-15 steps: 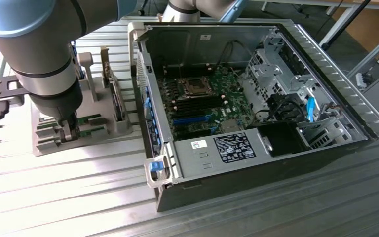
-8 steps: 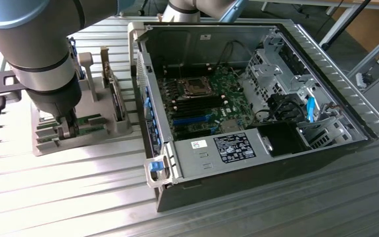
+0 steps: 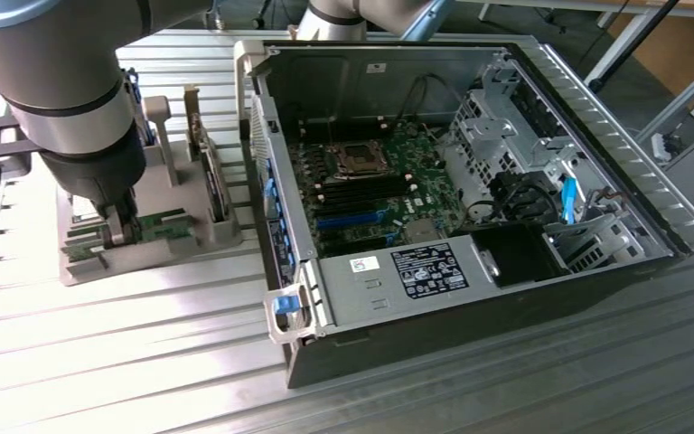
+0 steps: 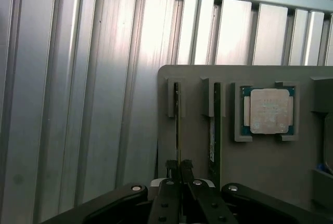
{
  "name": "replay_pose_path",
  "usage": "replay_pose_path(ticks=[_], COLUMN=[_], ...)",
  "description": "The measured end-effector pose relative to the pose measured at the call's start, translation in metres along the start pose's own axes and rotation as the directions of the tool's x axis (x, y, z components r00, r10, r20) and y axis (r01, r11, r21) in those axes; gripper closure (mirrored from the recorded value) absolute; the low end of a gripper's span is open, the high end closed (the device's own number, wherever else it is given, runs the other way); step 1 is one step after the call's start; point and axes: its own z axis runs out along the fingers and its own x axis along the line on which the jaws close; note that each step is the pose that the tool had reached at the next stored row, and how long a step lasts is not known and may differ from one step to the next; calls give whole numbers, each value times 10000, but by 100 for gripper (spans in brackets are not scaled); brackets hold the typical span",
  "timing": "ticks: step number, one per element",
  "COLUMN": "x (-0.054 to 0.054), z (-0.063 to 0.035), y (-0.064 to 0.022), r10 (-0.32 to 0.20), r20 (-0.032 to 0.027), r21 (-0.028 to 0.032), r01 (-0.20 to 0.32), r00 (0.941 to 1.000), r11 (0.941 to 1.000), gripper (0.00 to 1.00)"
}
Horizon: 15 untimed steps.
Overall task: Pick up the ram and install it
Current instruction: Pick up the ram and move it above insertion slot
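Ram (image 4: pixel 177 125): thin green stick standing on edge in the outermost slot of the grey holder (image 4: pixel 197 146), the slot closest to the holder's outer border. In the wrist view I see only its narrow top edge. Its long axis runs down the slot, straight away from the fingers.

Gripper (image 4: pixel 179 174): directly over the ram, fingers drawn together with the stick's edge pinched between them, one finger on each flat face. I read this as a grip on the ram. The board sits down in the slot and is not yet lifted. How far it runs on beneath the gripper is hidden.

Second stick (image 4: pixel 214 130): in the holder's next slot, parallel to the ram and just beside it, clear of the fingers.

CPU (image 4: pixel 268 110): square silver chip lying flat in its holder pocket, beyond the second stick.

Arm (image 3: pixel 82 108): standing nearly vertical above the holder.

Computer case (image 3: pixel 636 194): open, beside the holder on the exterior view's right, with the motherboard (image 3: pixel 371 194) exposed.
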Motion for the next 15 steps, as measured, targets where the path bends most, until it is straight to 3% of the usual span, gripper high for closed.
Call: replay_pose_path(ticks=[15], x=[-7], z=[-147], y=[4], r10=[0], r20=[7], r21=[1], r01=[0], r00=[10000], r11=[10000], gripper=[89])
